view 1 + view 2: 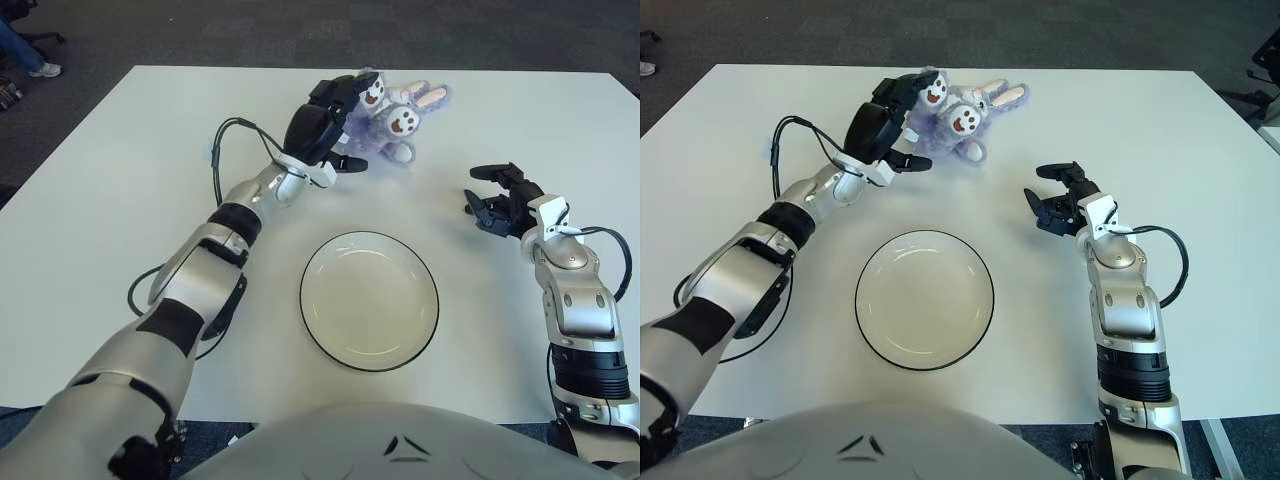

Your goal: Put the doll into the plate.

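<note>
While the left hand (pixel 335 125) is open at the purple bunny doll (pixel 392 118) near the table's (pixel 120 200) far edge, a shallow hold could drop it short of the plate (pixel 369 300); the right hand (pixel 500 200) shows beside the plate, to its right.

1. A white table (pixel 90 230) fills most of both views, its far edge running straight across the top.
2. Beyond it lies dark grey carpet (pixel 300 30) with a faint speckled pattern.
3. A person's leg and shoe (pixel 30 55) show off the table's far-left corner.
4. Light is even, shadows soft.
</note>
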Action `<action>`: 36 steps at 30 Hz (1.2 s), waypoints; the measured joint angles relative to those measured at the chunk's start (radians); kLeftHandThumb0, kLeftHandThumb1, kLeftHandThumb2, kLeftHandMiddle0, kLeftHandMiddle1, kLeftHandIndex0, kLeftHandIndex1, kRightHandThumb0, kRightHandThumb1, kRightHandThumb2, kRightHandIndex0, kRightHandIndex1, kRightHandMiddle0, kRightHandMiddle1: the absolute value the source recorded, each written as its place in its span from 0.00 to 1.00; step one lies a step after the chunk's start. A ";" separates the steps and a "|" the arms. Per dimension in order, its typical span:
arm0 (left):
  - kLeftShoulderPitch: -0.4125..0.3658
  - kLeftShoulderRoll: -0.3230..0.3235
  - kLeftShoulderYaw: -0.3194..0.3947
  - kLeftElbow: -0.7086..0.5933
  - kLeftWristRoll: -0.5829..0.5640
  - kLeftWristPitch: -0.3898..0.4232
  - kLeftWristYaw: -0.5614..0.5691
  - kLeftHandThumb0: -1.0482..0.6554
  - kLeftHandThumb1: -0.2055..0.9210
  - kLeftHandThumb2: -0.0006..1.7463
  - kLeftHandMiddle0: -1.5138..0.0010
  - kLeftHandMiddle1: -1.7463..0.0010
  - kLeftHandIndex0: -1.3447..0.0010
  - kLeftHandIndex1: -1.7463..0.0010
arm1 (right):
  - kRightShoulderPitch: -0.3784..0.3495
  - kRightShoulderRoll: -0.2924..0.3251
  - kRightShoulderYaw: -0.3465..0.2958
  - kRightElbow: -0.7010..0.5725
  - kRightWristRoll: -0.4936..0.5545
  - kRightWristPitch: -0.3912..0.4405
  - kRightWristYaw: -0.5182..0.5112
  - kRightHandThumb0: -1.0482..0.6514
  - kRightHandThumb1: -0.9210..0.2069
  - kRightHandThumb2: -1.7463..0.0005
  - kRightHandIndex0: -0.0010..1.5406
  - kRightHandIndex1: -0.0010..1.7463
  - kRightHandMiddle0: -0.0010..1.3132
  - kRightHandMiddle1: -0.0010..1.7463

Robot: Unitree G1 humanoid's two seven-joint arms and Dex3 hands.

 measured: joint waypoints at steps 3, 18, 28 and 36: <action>-0.004 -0.002 -0.005 0.009 0.003 0.005 0.026 0.22 0.52 0.48 0.90 0.80 1.00 0.71 | 0.000 0.000 0.000 0.000 0.000 0.000 0.000 0.32 0.25 0.52 0.26 0.62 0.00 0.55; -0.008 -0.028 0.011 0.065 -0.044 -0.111 0.142 0.23 0.54 0.47 0.89 0.80 1.00 0.64 | 0.005 -0.001 0.003 0.001 0.000 -0.021 0.001 0.31 0.24 0.52 0.28 0.71 0.00 0.60; -0.008 -0.063 0.067 0.094 -0.129 -0.176 0.157 0.27 0.44 0.52 0.88 0.81 1.00 0.56 | 0.005 -0.001 0.005 0.004 0.000 -0.028 0.004 0.31 0.23 0.52 0.32 0.79 0.00 0.59; -0.007 -0.094 0.111 0.113 -0.177 -0.184 0.170 0.26 0.44 0.52 0.90 0.62 1.00 0.54 | 0.006 -0.001 0.005 0.008 0.000 -0.028 0.004 0.30 0.23 0.53 0.28 0.74 0.00 0.60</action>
